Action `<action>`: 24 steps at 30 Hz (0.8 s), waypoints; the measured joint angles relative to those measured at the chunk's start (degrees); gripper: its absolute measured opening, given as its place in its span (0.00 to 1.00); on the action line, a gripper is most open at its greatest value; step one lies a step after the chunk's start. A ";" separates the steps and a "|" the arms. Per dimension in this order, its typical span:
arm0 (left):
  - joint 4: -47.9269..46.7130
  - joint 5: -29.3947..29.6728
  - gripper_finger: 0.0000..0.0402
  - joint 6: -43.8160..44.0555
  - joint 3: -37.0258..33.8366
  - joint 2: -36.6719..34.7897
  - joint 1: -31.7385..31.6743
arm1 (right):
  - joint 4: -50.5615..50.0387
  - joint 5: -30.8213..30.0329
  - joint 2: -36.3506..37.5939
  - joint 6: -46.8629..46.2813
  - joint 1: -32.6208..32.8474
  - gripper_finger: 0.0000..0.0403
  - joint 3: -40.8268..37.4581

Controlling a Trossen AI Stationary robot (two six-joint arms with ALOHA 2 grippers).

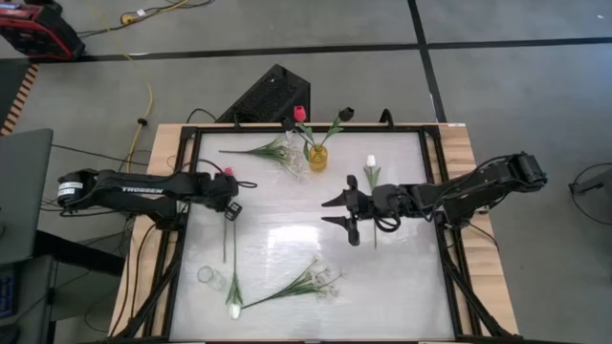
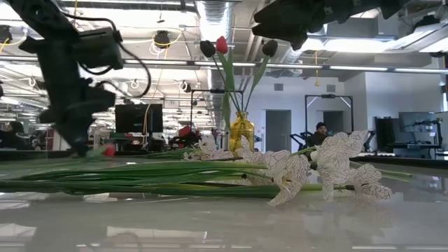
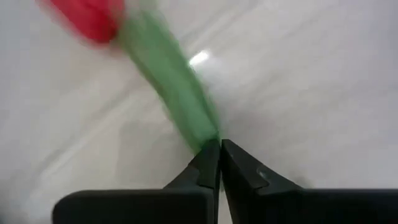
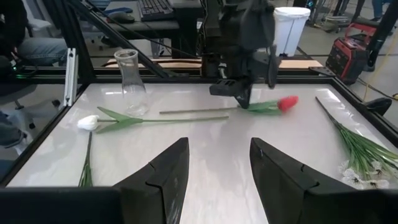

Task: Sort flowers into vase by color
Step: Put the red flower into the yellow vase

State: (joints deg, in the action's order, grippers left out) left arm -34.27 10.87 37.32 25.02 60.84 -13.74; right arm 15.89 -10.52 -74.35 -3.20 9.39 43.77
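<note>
Red tulip [image 1: 228, 173] lies flat on desk [image 1: 287, 239], left side; my left end effector [image 1: 229, 204] pinches its stem near bud, for lifting toward yellow vase [image 1: 317, 158] holding one red bloom and two black ones. Right end effector [image 1: 344, 210] spread wide mid-desk, waiting beside white tulip [image 1: 371, 164].

Red tulip [image 4: 287, 103] green-stemmed; white tulip [image 4: 89, 122]; yellow vase [image 1: 317, 158]; black claws.

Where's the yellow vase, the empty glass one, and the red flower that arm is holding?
yellow vase [image 1: 317, 158]: high view, its body.
clear glass vase [image 4: 131, 84]: right wrist view, its neck.
red tulip [image 4: 287, 103]: right wrist view, its bud.
</note>
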 joint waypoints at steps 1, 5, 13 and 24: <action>1.83 -0.19 0.00 -1.09 0.04 -0.02 0.04 | -0.03 0.00 0.00 0.01 0.00 0.49 0.00; 8.91 -2.60 0.00 -4.64 0.04 -0.04 0.22 | -0.49 -0.02 0.00 -0.67 0.27 0.49 0.00; 11.92 -1.82 0.06 -5.17 0.06 -0.06 0.22 | -1.28 0.00 0.00 -1.31 0.30 0.49 0.00; 6.46 -3.50 0.38 -0.78 0.13 -0.06 0.37 | -2.24 0.00 0.00 -0.86 -0.55 0.49 0.00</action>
State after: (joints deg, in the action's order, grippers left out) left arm -27.82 7.37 36.54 25.15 60.77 -13.36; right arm 13.65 -10.52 -74.35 -4.05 8.84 43.77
